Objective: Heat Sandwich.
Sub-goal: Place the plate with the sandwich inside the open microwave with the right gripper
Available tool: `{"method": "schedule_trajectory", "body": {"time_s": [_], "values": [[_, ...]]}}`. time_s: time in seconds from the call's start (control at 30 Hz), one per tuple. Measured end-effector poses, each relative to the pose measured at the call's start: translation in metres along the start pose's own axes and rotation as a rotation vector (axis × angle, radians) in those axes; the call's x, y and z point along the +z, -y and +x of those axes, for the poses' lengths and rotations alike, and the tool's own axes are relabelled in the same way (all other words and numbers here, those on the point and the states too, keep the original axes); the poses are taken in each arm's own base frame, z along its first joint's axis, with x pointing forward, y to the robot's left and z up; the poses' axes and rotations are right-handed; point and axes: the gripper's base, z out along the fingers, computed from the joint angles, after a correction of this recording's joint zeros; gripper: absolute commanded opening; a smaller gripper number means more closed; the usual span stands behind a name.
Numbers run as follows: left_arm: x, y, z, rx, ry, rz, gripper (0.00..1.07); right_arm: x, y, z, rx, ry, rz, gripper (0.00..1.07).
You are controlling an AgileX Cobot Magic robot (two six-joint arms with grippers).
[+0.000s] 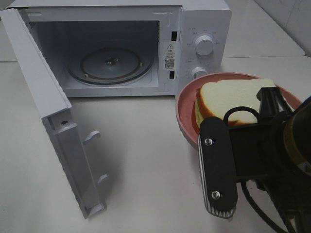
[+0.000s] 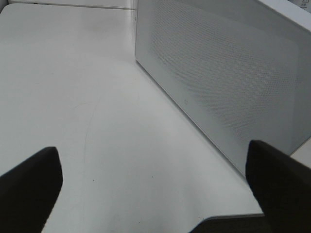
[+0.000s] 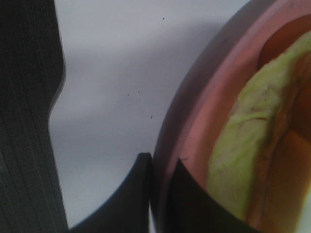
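**Sandwich on a pink plate, gripped at the rim, beside an open microwave**

From my remote station, the high camera shows the sandwich (image 1: 232, 98) at about 3 o'clock in the frame. It has white bread with a brown crust and lies on a round pink plate (image 1: 186, 110). The plate is larger than the sandwich. Its far edge overlaps the microwave's lower dial (image 1: 198, 73) in this view. I cannot tell whether the plate rests on the table.

The right wrist camera shows pale green filling close up. The right gripper (image 3: 163, 191) has its jaws closed narrowly on the plate's rim, one finger inside and one outside. In the high view the black right arm (image 1: 218, 165) covers the plate's near side at 5 o'clock.

The white microwave (image 1: 194, 24) stands at 11 o'clock from the plate. Its door (image 1: 46, 92) is swung wide toward 7 o'clock. The glass turntable (image 1: 109, 65) sits bare inside.

The left gripper (image 2: 155, 191) appears only in its own wrist view. Its jaws are spread wide with nothing between them, above the white table (image 2: 97, 107) and near a dotted white panel (image 2: 228, 82).
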Motion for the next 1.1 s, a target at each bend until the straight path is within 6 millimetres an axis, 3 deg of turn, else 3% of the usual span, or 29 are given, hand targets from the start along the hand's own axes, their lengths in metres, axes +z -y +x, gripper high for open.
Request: {"method": "schedule_trajectory", "body": {"time_s": [0.23,0.37,0.7,1.1], "values": [[0.0,0.0,0.0,0.0,0.0,0.0,0.97,0.001,0.003,-0.004,-0.16,0.057,0.019,0.0],[0.0,0.0,0.0,0.0,0.0,0.0,0.97,0.008,0.018,0.0,-0.257,0.086,0.038,0.0],[0.0,0.0,0.0,0.0,0.0,0.0,0.97,0.016,0.032,0.004,-0.449,0.186,0.038,0.0],[0.0,0.0,0.0,0.0,0.0,0.0,0.97,0.03,0.052,0.023,-0.658,0.274,0.03,0.0]]}}
